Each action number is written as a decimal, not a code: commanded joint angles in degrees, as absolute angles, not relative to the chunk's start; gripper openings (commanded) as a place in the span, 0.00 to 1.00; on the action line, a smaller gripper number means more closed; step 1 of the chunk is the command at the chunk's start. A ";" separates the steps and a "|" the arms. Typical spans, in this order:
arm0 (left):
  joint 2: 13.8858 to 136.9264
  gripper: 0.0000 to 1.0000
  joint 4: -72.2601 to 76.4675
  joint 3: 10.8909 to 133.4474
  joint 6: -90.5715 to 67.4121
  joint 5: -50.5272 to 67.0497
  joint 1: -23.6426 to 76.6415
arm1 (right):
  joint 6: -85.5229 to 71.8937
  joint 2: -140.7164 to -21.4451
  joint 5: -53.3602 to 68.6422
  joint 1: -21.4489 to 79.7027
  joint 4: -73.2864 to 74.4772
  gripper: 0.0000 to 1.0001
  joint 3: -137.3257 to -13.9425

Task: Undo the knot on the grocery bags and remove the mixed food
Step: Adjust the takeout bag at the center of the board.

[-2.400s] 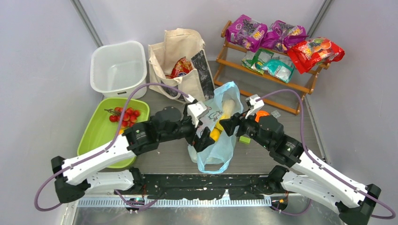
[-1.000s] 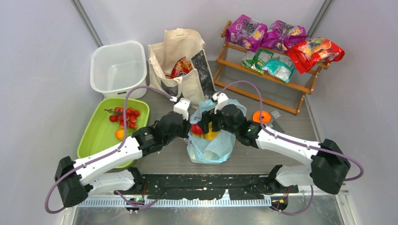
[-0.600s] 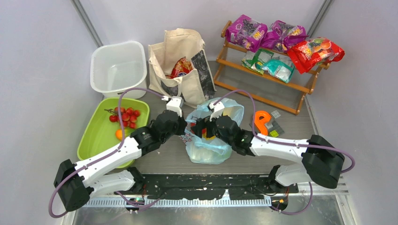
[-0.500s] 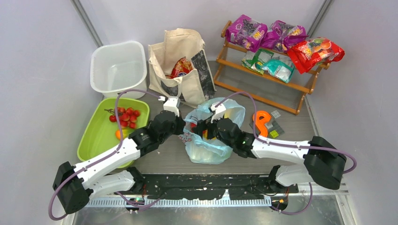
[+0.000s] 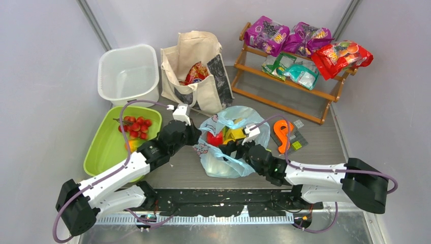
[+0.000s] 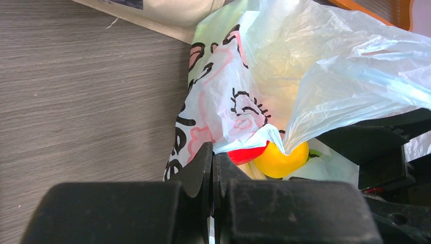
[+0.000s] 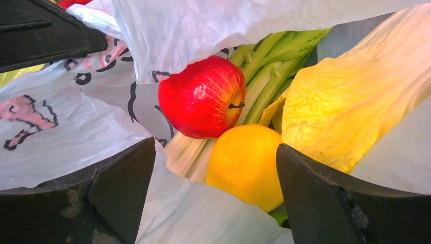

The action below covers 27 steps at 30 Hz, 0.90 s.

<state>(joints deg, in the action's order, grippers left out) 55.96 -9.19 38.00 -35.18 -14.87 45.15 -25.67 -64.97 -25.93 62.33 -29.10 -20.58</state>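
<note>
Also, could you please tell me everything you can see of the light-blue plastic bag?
The light-blue plastic bag is thin, translucent and crinkled, with black-and-pink cartoon print. It sits on the table in front of the canvas tote, mouth open, no knot showing. Inside lie a red apple, a yellow fruit, green stalks and a yellow vegetable. The left gripper is shut on its left rim; the open right gripper reaches into the mouth.
</note>
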 commanded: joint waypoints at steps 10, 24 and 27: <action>54.36 0.77 -0.80 43.07 -16.25 2.90 43.77 | -20.20 -53.55 -25.11 63.26 -30.88 0.97 -19.44; 68.73 0.91 -0.56 55.39 -14.01 8.74 44.03 | -22.54 -54.19 -26.11 63.85 -33.54 0.96 -17.09; 71.49 0.83 -1.88 57.07 -15.29 9.85 44.12 | -22.18 -54.86 -26.45 63.98 -33.44 0.95 -17.61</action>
<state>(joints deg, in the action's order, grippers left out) 69.63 -2.20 53.58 -14.50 7.86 43.99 -22.22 -54.17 -24.73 63.61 -30.83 -16.86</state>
